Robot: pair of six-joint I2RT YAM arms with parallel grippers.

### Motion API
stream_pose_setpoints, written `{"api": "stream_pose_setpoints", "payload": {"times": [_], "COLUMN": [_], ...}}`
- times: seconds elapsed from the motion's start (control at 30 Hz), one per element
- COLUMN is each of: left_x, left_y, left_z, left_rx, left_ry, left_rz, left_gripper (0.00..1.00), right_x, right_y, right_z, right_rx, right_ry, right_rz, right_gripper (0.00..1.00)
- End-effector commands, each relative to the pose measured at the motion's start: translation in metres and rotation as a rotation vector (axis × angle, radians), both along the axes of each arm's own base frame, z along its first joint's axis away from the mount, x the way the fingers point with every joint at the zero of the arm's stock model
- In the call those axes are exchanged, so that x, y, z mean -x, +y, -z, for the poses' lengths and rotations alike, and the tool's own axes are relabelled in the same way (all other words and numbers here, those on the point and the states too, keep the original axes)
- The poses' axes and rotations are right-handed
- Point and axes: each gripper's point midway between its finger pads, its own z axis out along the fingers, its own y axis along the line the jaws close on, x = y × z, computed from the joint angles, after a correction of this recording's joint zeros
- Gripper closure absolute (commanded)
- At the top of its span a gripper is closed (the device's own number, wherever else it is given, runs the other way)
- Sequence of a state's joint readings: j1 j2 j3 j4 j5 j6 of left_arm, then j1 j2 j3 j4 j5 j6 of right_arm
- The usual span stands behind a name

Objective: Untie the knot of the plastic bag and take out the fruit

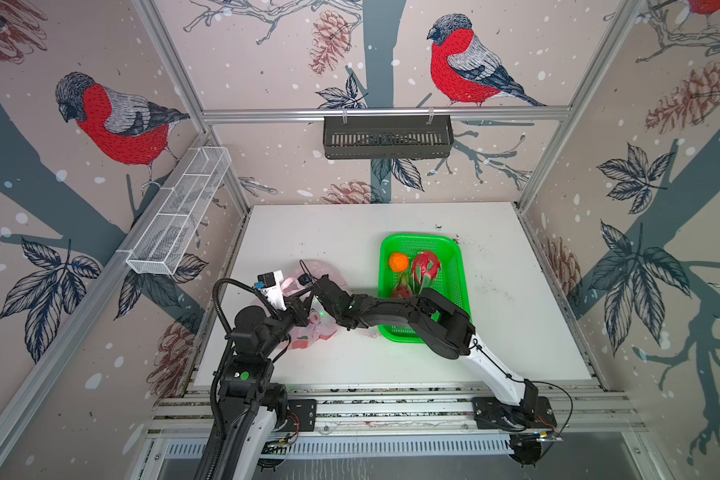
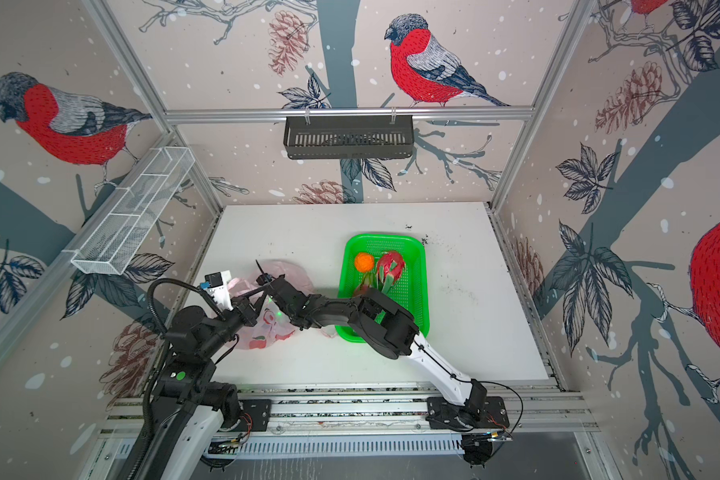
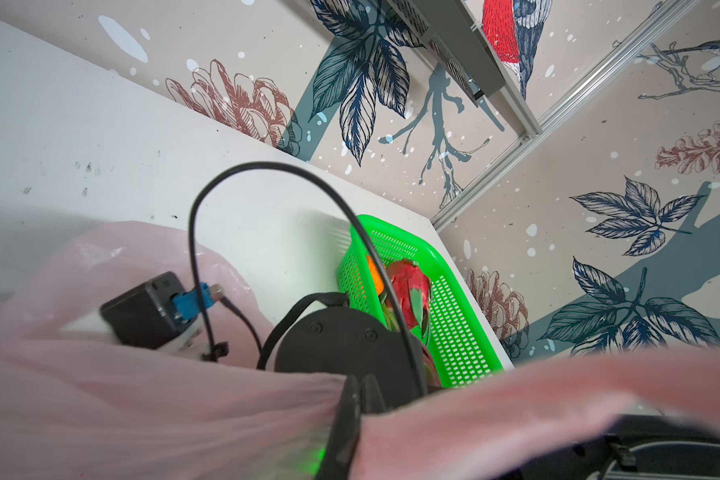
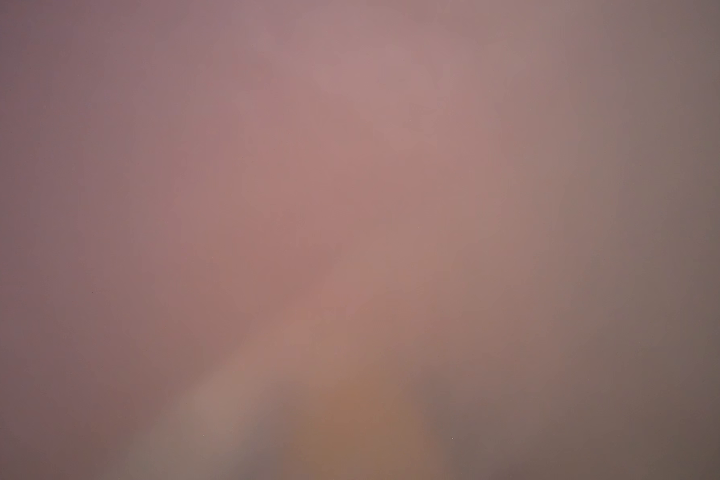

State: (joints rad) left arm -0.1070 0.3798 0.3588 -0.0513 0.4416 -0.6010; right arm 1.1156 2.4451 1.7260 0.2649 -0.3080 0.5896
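Observation:
The pale pink plastic bag (image 1: 308, 337) (image 2: 267, 334) lies crumpled left of centre on the table. My left gripper (image 3: 360, 380) (image 1: 299, 306) is shut, pinching the bag's film (image 3: 100, 395) and holding it up. My right gripper (image 1: 320, 306) (image 2: 274, 306) reaches down into the bag, its fingers hidden by film. The right wrist view is only pink blur with a dim orange patch (image 4: 358, 424). In the green basket (image 1: 420, 239) lie an orange ball (image 1: 398, 262) and two dragon fruits (image 1: 425, 266) (image 1: 402, 289), the nearer one partly under my right arm. The knot is hidden.
A black slotted basket (image 1: 387, 137) hangs on the back rail. A white wire shelf (image 1: 179, 212) runs along the left wall. Dark crumbs (image 1: 454, 239) lie behind the green basket. My right forearm crosses the basket's near corner (image 1: 391, 332).

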Motion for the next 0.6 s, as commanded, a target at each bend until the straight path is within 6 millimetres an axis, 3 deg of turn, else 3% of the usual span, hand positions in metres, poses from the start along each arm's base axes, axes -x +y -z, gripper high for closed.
{"api": "stream_pose_setpoints", "payload": {"times": [0.0,0.3,0.57], "left_x": [0.0,0.005,0.006], "left_y": [0.004,0.01,0.017], "left_z": [-0.003,0.004,0.008], "left_rx": [0.012,0.029,0.036], "left_ry": [-0.017,-0.016,-0.013], "left_rz": [-0.028,-0.065,-0.11], "left_gripper": [1.0,1.0,1.0], "right_x": [-0.011,-0.026,-0.031], "right_y": [-0.005,-0.027,-0.039], "right_z": [-0.019,-0.058,-0.077], "right_rx": [-0.05,-0.09,-0.085], "right_ry": [0.002,-0.024,-0.058], "right_rz": [0.051,0.097,0.119], "right_gripper": [0.74,0.8,0.83]}}
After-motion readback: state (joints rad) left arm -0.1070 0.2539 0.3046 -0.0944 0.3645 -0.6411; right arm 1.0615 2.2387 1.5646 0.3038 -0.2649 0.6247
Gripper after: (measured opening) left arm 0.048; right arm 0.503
